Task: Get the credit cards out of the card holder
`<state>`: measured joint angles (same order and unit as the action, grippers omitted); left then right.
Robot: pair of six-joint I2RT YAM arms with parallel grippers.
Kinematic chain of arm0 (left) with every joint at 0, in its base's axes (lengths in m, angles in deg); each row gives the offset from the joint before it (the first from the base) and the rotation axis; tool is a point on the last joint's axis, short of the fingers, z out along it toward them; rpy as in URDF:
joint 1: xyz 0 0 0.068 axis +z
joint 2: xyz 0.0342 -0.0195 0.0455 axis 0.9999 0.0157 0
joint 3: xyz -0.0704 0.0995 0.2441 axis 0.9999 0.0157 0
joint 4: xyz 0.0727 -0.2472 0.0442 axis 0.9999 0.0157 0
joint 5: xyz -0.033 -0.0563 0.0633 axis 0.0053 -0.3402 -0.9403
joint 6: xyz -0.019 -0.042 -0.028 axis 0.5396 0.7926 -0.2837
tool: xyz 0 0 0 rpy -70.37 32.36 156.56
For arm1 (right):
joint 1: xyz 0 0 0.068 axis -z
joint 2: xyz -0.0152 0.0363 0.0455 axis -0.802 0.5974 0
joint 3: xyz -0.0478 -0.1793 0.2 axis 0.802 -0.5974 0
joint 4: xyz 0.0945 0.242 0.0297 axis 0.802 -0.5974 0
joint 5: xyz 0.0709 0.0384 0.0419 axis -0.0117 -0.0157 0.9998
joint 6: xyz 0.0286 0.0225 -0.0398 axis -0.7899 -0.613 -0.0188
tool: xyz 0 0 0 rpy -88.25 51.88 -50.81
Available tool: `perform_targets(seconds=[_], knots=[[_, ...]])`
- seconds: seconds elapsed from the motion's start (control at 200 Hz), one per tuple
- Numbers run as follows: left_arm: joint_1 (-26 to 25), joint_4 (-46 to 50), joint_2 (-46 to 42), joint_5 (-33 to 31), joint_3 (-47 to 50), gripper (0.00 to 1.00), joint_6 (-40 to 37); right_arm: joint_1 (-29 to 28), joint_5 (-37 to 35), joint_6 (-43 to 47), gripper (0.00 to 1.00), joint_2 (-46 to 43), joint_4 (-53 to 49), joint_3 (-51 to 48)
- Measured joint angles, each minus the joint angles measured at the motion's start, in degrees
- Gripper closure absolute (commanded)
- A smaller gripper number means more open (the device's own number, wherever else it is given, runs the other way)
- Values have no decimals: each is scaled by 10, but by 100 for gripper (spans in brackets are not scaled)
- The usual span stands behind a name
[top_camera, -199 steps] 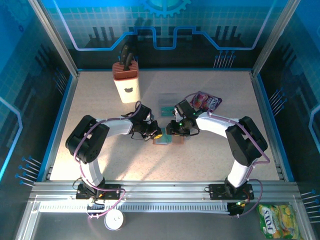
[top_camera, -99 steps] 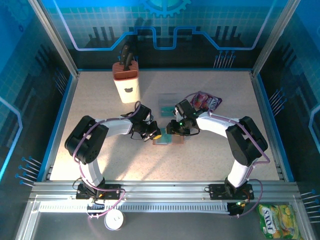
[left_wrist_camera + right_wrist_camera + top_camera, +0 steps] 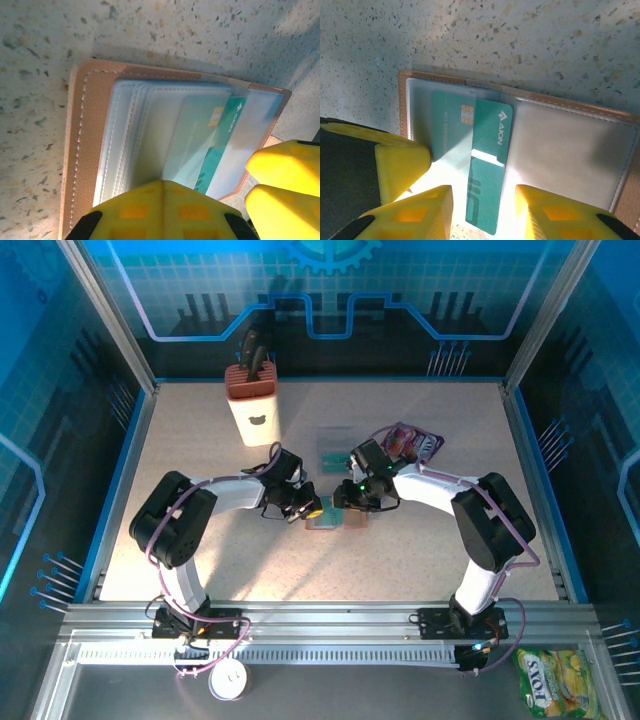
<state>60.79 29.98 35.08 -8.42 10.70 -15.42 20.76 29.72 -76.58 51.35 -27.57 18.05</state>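
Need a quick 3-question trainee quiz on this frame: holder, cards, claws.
1. True or false: the teal card lies wholly off the card holder.
2. Pick one. The right claw is: A) shut on the card; B) open, one finger on either side of the card; C) shut on the card holder.
3. Fill in: the left claw is ____.

Key: 1 false, its far end overlaps the holder; 2 B; 3 shut.
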Motion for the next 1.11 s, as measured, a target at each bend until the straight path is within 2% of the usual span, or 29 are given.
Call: perform_targets(seconds=[1.106], knots=[[-3,2,-4,-2,1,96,4,0,19,-9,61,7,11,-3]])
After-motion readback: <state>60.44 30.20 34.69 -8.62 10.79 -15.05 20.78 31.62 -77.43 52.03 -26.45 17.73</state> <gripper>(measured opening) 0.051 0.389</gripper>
